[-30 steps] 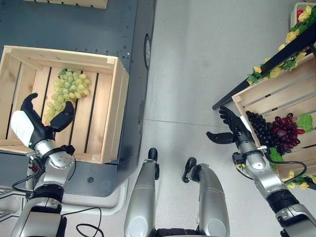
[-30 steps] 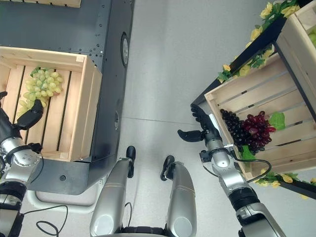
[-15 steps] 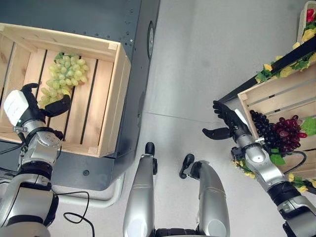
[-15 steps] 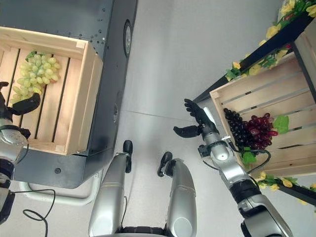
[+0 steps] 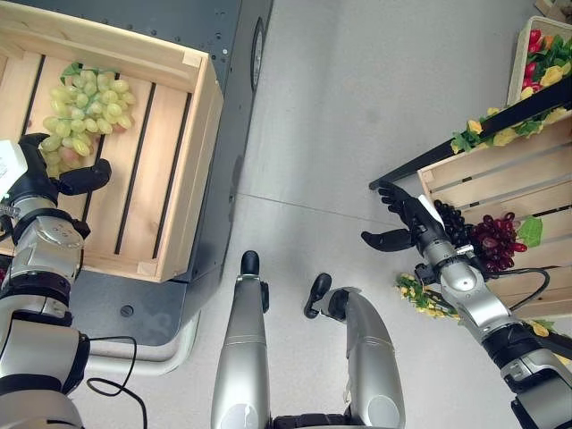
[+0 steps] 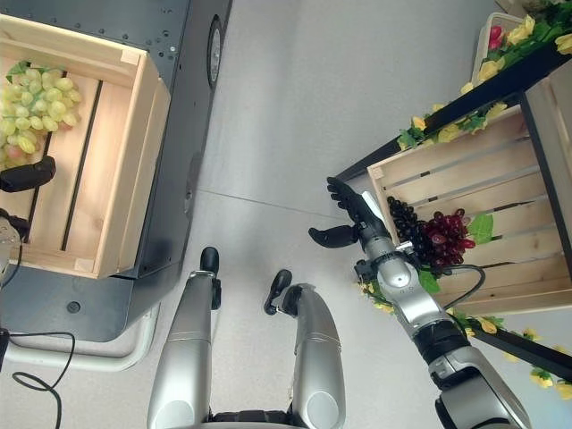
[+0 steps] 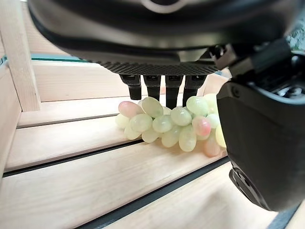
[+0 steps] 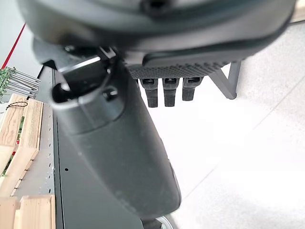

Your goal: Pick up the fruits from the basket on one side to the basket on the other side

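A bunch of green grapes lies in the wooden crate on my left. My left hand is open inside that crate, at the near end of the bunch. In the left wrist view its fingers reach straight over the grapes, and the thumb stands apart beside them. Dark and red grapes lie in the slatted crate on my right. My right hand hangs open over the floor, just outside that crate's near corner, holding nothing.
The left crate rests on a dark grey metal platform. The right crate sits in a black shelf frame trimmed with yellow flowers and leaves. A box of red and yellow fruit stands higher on the shelf. Grey floor lies between.
The whole picture has shifted, so the camera has moved. My left hand has come down towards its grapes, and my right hand keeps about the same place beside its grapes, both still open.
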Motion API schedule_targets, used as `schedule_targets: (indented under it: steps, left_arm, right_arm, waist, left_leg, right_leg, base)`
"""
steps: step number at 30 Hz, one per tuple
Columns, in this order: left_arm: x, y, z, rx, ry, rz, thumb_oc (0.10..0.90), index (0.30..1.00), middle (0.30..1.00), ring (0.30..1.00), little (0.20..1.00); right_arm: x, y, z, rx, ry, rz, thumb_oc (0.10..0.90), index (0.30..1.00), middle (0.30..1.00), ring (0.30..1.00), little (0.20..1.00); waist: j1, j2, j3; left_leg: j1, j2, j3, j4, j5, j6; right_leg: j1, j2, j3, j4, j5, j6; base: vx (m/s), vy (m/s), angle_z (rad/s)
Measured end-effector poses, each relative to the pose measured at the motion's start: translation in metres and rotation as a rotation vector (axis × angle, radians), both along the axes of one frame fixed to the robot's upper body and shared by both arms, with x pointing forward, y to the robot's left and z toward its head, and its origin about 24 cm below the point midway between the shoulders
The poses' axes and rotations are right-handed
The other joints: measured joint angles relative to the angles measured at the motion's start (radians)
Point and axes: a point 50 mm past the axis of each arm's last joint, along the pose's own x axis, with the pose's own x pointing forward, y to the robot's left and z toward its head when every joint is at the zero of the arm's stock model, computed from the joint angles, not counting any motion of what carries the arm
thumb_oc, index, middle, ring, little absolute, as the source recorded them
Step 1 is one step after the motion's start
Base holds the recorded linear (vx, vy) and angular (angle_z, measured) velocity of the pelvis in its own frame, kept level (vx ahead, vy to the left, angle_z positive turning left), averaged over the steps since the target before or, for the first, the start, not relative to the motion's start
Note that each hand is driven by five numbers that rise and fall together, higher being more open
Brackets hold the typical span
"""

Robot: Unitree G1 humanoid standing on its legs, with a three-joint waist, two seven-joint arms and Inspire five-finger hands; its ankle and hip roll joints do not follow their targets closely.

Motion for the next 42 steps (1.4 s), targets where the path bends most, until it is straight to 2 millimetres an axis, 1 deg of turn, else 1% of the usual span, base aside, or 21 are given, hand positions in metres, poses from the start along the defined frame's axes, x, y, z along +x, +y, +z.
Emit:
schedule_targets:
  steps: [4,7,14,17,18,19,20,24,27,33,36,40,42]
  left_arm:
    - [-0.002,0.005,0.003,0.024,0.028,0.081,0.8,0.9,0.9,0.9,0.9]
    - [-0.004,0.007,0.004,0.047,0.035,0.113,0.8,0.9,0.9,0.9,0.9]
    - [0.003,0.002,0.015,0.073,0.031,0.09,0.8,0.9,0.9,0.9,0.9]
    - [0.005,0.002,0.027,0.108,0.044,0.071,0.8,0.9,0.9,0.9,0.9]
    - [0.006,0.002,0.028,0.109,0.051,0.067,0.627,0.641,0.641,0.641,0.641]
    - [0.005,0.003,0.028,0.107,0.055,0.066,0.414,0.321,0.321,0.321,0.321]
    - [0.005,0.003,0.03,0.105,0.058,0.064,0.4,0.3,0.3,0.3,0.3]
    - [0.006,0.003,0.034,0.118,0.083,0.044,0.4,0.3,0.3,0.3,0.3]
    - [0.007,0.001,0.033,0.124,0.085,0.022,0.4,0.3,0.3,0.3,0.3]
    - [0.008,0.001,0.031,0.115,0.096,0.002,0.4,0.3,0.3,0.3,0.3]
    - [0.007,0.001,0.025,0.098,0.131,-0.009,0.4,0.3,0.3,0.3,0.3]
    - [0.002,0.005,0.013,0.078,0.18,-0.009,0.4,0.3,0.3,0.3,0.3]
    - [-0.001,0.007,0.003,0.064,0.226,-0.012,0.4,0.3,0.3,0.3,0.3]
  right_arm:
    - [0.002,0.001,0.003,0.01,-0.009,0.001,0.8,0.9,0.9,0.9,0.9]
    - [0.002,-0.001,0.001,0.033,0.004,-0.007,0.8,0.9,0.9,0.9,0.9]
    - [0.003,0.003,0.003,0.03,-0.009,0.013,0.8,0.9,0.9,0.9,0.9]
    - [0.004,0.004,0.004,0.03,-0.014,0.016,0.8,0.9,0.9,0.9,0.9]
    - [0.004,0.004,0.005,0.03,-0.016,0.017,0.8,0.9,0.9,0.9,0.9]
    - [0.005,0.005,0.006,0.03,-0.02,0.018,0.8,0.9,0.9,0.9,0.9]
    - [0.006,0.005,0.007,0.031,-0.023,0.019,0.8,0.9,0.9,0.9,0.9]
    - [0.008,0.006,0.012,0.038,-0.039,0.023,0.8,0.9,0.9,0.9,0.9]
    - [0.008,0.006,0.012,0.065,-0.036,0.02,0.8,0.9,0.9,0.9,0.9]
    - [0.007,0.006,0.011,0.066,-0.033,0.02,0.8,0.9,0.9,0.9,0.9]
    - [0.006,0.006,0.008,0.071,-0.027,0.021,0.8,0.9,0.9,0.9,0.9]
    - [0.005,0.012,0.009,0.085,-0.034,0.037,0.8,0.9,0.9,0.9,0.9]
    - [0.005,0.013,0.008,0.089,-0.031,0.044,0.8,0.9,0.9,0.9,0.9]
  waist:
    - [-0.009,-0.006,0.0]
    - [-0.007,-0.007,0.0]
    - [0.003,-0.011,-0.001]
    - [0.013,-0.011,-0.001]
    - [0.014,-0.011,-0.001]
    - [0.015,-0.011,-0.001]
    - [0.015,-0.011,-0.001]
    - [0.015,-0.011,-0.001]
    - [0.018,-0.011,-0.001]
    - [0.014,-0.013,-0.001]
    - [0.012,-0.017,-0.001]
    - [-0.001,-0.02,-0.002]
    - [-0.002,-0.021,-0.002]
  left_leg:
    - [-0.016,0.002,0.0,0.002,0.0,-0.001]
    - [-0.024,0.005,-0.002,0.006,-0.001,0.0]
    - [-0.041,0.011,-0.003,0.014,-0.004,0.006]
    - [-0.056,0.011,-0.006,0.014,-0.002,0.003]
    - [-0.056,0.011,-0.006,0.014,-0.002,0.003]
    - [-0.056,0.012,-0.006,0.014,-0.002,0.002]
    - [-0.057,0.012,-0.006,0.014,0.0,0.0]
    - [-0.057,0.012,-0.006,0.015,-0.001,0.0]
    - [-0.057,0.012,-0.006,0.016,0.0,0.0]
    - [-0.047,0.012,-0.007,0.02,-0.001,0.002]
    - [-0.031,0.012,-0.005,0.018,-0.003,0.004]
    - [0.003,0.012,0.003,0.009,-0.004,0.005]
    - [0.031,0.012,0.013,-0.003,-0.004,0.006]
  right_leg:
    - [-0.013,0.004,0.0,-0.003,0.001,0.001]
    - [-0.014,0.009,0.0,-0.005,0.001,0.001]
    - [-0.026,0.018,0.001,-0.007,0.002,0.002]
    - [-0.041,0.02,0.0,-0.005,0.003,0.002]
    - [-0.041,0.02,0.0,-0.006,0.004,0.002]
    - [-0.041,0.02,0.0,-0.007,0.004,0.002]
    - [-0.041,0.021,0.0,-0.007,0.004,0.002]
    - [-0.041,0.022,0.001,-0.007,0.004,0.002]
    - [-0.039,0.022,0.001,-0.008,0.004,0.003]
    - [-0.027,0.022,0.0,-0.008,0.006,0.004]
    - [-0.011,0.022,0.002,-0.013,0.007,0.005]
    - [0.016,0.022,0.011,-0.019,0.008,0.007]
    - [0.033,0.021,0.023,-0.026,0.009,0.009]
  base:
    - [0.0,0.0,0.0]
    - [-0.01,0.029,0.07]
    - [0.0,0.004,0.01]
    - [0.0,0.0,0.0]
    - [-0.01,0.032,0.0]
    - [0.0,0.0,0.0]
    - [0.0,0.0,0.0]
    - [0.0,0.0,0.0]
    - [0.0,0.0,0.0]
    - [0.0,-0.005,0.0]
    - [-0.02,-0.034,-0.01]
    - [0.0,-0.02,-0.04]
    - [-0.01,-0.009,-0.1]
